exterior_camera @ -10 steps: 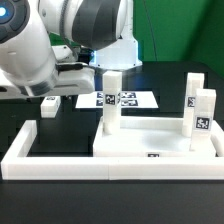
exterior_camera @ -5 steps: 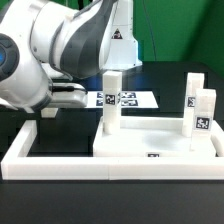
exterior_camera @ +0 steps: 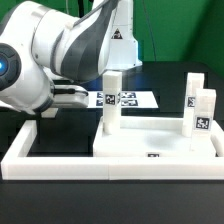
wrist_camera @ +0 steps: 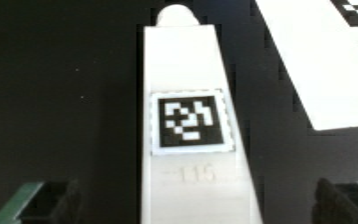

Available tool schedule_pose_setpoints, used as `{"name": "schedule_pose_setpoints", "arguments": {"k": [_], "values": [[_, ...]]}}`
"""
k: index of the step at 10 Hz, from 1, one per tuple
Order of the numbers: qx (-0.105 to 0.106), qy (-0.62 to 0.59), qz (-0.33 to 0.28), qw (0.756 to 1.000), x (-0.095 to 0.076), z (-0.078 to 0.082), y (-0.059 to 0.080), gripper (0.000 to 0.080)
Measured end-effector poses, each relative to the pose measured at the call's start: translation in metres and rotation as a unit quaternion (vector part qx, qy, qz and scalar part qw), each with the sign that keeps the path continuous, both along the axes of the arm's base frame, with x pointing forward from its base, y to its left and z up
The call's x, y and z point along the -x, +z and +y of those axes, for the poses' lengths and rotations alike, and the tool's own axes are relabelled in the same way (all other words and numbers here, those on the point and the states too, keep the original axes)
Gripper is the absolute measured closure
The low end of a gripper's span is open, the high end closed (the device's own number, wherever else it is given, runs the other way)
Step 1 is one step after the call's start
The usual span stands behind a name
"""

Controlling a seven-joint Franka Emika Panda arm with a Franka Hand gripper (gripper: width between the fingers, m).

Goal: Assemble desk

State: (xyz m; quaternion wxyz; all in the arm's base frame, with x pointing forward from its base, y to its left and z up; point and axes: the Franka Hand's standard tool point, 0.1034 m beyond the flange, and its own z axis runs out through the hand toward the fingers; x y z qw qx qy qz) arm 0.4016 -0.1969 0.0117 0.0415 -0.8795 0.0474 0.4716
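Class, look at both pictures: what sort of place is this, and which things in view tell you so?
Most likely a robotics lab test bench, not a home or workshop. A robot arm works over a black table, a marker board lies flat on it, and the white desk legs carry printed tags.

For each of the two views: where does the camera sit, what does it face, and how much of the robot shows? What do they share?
Exterior view: off the arm, facing the tabletop with upright legs; the arm fills its left.
Wrist view: on the wrist, looking down at a lying leg; only the fingertips show, either side.
Shared: the marker board.
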Motion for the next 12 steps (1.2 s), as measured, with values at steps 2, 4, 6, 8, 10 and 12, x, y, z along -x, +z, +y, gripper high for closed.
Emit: {"name": "schedule_pose_setpoints", "arguments": {"k": [2,4,6,8,10,12], "values": [[0.0,0.0,0.0,1.0,0.0,-0.0003,-0.0002,0.0176],[0.0,0.0,0.0,1.0,0.0,-0.0005,-0.0001,0.0517],[0.0,0.0,0.0,1.0,0.0001,-0.0006,-0.0002,0.0512],[0.0,0.0,0.0,1.0,0.0001,-0.0006,-0.0002,0.0512],[0.0,0.0,0.0,1.0,0.0001,-0.0007,-0.0002,0.0512],[-0.002,0.001,0.0,1.0,-0.0021,-0.0013,0.003,0.0511]]}}
